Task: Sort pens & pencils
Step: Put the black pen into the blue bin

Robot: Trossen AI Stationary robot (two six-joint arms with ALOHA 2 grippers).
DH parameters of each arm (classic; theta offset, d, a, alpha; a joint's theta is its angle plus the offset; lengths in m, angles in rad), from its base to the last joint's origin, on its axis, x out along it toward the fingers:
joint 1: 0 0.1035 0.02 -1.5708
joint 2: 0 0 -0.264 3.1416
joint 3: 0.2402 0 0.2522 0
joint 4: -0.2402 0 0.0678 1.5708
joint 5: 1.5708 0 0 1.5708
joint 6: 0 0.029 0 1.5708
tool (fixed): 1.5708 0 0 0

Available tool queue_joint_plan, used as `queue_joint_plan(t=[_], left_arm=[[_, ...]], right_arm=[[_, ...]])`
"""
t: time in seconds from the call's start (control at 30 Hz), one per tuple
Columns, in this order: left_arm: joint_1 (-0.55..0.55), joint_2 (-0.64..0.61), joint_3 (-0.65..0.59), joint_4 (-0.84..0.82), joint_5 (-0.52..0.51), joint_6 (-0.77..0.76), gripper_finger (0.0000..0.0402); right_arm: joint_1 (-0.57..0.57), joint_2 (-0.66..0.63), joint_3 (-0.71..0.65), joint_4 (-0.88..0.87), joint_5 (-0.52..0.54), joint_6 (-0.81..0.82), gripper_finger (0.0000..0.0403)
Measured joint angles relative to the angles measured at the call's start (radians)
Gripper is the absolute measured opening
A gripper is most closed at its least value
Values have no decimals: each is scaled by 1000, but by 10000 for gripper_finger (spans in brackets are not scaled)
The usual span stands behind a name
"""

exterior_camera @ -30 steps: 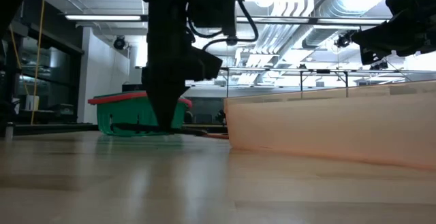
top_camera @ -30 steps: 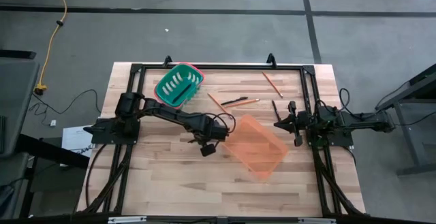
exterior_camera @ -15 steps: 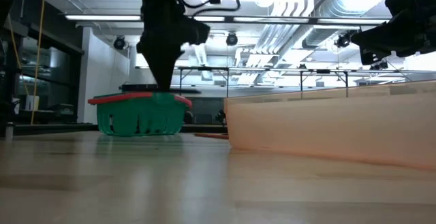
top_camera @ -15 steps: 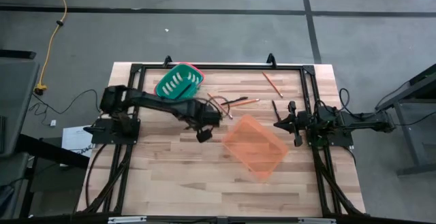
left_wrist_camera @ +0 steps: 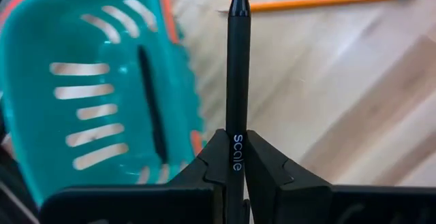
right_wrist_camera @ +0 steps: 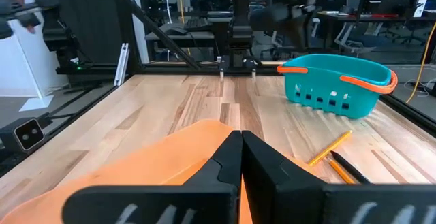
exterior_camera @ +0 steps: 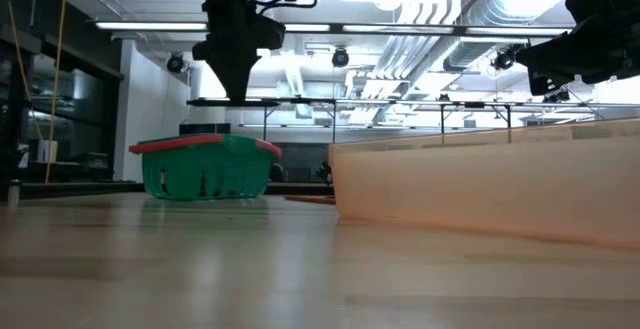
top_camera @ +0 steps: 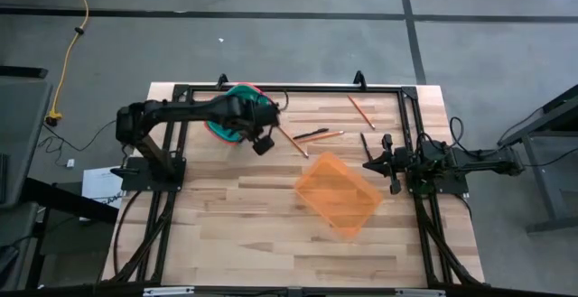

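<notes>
The left gripper (top_camera: 263, 143) hangs above the table (top_camera: 226, 234) just beside the green basket (top_camera: 228, 125), which stands near the table's far left corner. Its jaws are clamped on a black pen (left_wrist_camera: 237, 81) that juts straight out between the fingers (left_wrist_camera: 262, 161), with white lettering on the barrel at the grip. In the left wrist view the basket's slotted floor holds another dark pen (left_wrist_camera: 151, 105) lying lengthwise, and an orange-yellow pencil (left_wrist_camera: 320, 1) lies on the bare wood beyond the held pen's tip. From the low view the gripper sits well above the basket's red rim (exterior_camera: 205, 143). The orange basket (top_camera: 339, 192) rests tilted near the middle of the table, toward the right side. Between the two baskets, toward the far edge, lie a black pen (top_camera: 311, 135) and two pencils (top_camera: 327, 135) close together; one more pencil (top_camera: 361, 111) lies near the far right corner, and a dark pen (top_camera: 366, 143) lies just by the right arm. The right gripper (top_camera: 368, 164) waits at the table's right edge, its fingers (right_wrist_camera: 225, 157) pressed together on nothing.
</notes>
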Motion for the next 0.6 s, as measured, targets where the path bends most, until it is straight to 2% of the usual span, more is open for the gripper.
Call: queue_joint_plan(t=[0.3, 0.47, 0.6], left_arm=[[174, -1, -49, 15, 0, 68, 17], [282, -1, -148, 84, 7, 118, 17], [361, 0, -239, 187, 53, 156, 17]], right_arm=[[0, 0, 0, 0, 0, 0, 0], [0, 0, 0, 0, 0, 0, 0], [0, 0, 0, 0, 0, 0, 0]])
